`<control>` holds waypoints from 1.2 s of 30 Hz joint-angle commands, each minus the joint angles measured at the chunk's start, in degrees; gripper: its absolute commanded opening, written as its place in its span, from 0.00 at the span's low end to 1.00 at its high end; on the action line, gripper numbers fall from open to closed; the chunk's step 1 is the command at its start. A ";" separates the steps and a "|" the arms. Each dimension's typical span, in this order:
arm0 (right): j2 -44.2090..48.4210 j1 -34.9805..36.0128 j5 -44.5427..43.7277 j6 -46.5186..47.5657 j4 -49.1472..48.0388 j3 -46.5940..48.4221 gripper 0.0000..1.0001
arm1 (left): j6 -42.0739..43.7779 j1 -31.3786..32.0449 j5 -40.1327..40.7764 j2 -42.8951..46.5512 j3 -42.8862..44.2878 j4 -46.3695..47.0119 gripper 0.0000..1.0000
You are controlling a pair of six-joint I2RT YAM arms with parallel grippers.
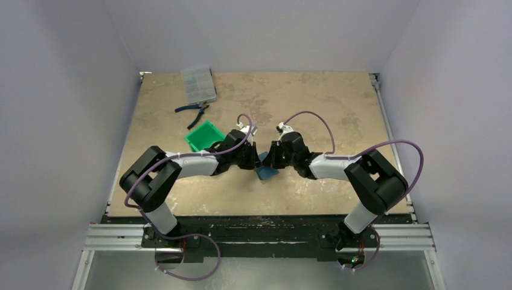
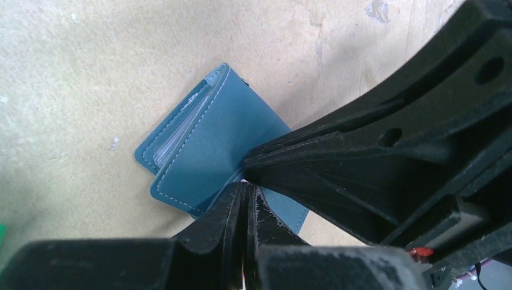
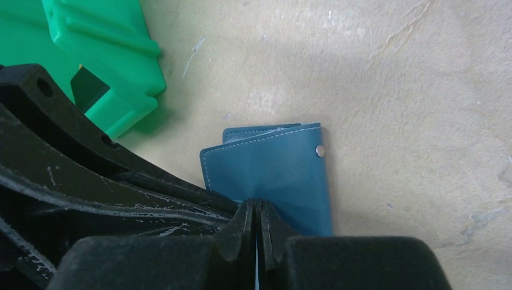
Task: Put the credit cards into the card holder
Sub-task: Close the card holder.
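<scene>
The teal-blue card holder [image 1: 265, 173] lies part-folded on the table between both arms. In the left wrist view the card holder [image 2: 211, 139] shows pale inner layers along its open edge. I cannot tell whether those are pockets or credit cards, and no loose credit cards are in view. My right gripper [image 3: 256, 202] is shut, with a blue sliver of the card holder [image 3: 272, 169] flap between its jaws. My left gripper [image 2: 246, 186] is shut, its tips against the same flap edge and almost touching the right fingertips [image 2: 259, 158].
A green plastic tray [image 1: 204, 138] stands just left of the left gripper, and the green tray [image 3: 102, 54] is close in the right wrist view too. A clear compartment box [image 1: 198, 83] and blue-handled pliers [image 1: 193, 110] lie at the back left.
</scene>
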State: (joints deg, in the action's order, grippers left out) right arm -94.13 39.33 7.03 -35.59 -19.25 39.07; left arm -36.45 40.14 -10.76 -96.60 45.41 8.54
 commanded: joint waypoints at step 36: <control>-4.61 -11.83 25.90 -10.31 -3.52 -3.77 0.30 | 3.42 3.98 3.53 -0.11 -7.33 -9.45 0.00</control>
State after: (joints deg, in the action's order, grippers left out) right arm -96.53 27.77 34.98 -45.84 -24.21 34.17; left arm -35.73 43.53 -6.81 -94.37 41.54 12.27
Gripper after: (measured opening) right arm 0.300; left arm 0.025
